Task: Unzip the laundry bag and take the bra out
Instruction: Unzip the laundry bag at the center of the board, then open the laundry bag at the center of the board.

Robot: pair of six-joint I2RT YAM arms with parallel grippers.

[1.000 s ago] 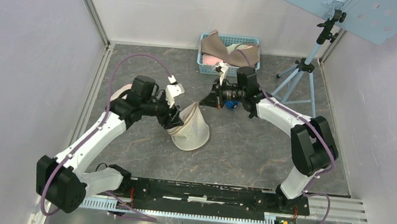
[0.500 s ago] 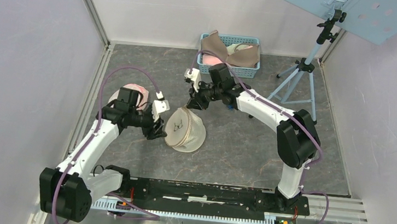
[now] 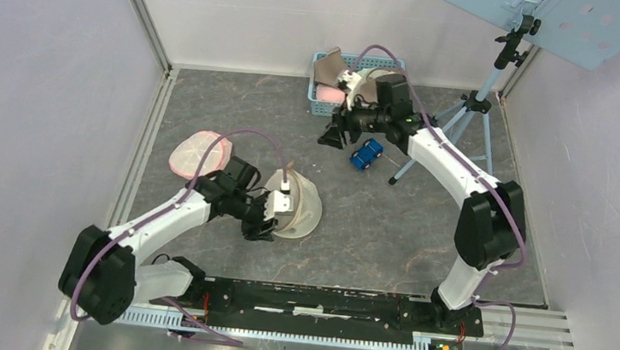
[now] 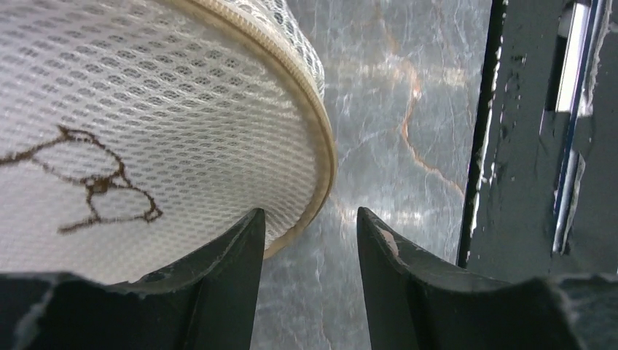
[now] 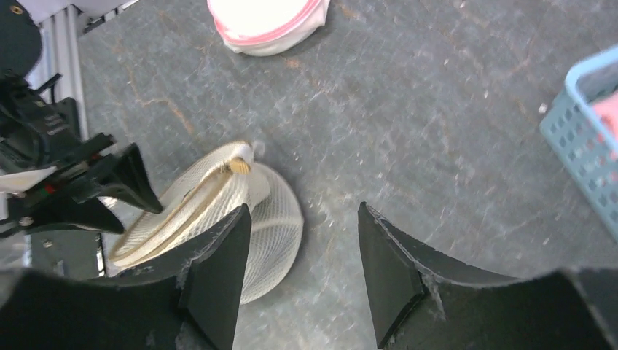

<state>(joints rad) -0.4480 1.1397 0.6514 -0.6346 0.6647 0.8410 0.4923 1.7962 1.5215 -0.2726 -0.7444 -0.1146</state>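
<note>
Fingers (image 4: 222, 266) of the left gripper (image 3: 260, 226) stand apart and empty, the laundry bag (image 3: 301, 210) touching one at its rim; a firm hold likely needs them astride that rim before closing. To the right, the right gripper (image 3: 334, 134) hangs open and empty near the basket (image 3: 317, 98), where a bra (image 3: 328, 67) lies.

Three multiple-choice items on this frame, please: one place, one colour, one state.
1. Where is the mesh laundry bag?
A) on a chair
B) on the table beside the left gripper
C) on a shelf

2. What colour is the basket?
A) light blue
B) red
C) black

3. What state is the right gripper in?
A) shut on the bag
B) shut on a cup
C) open, holding nothing

1 B: it lies on the grey surface at that gripper's tips.
2 A: its lattice wall is light blue.
3 C: bare table shows between its jaws.
</note>
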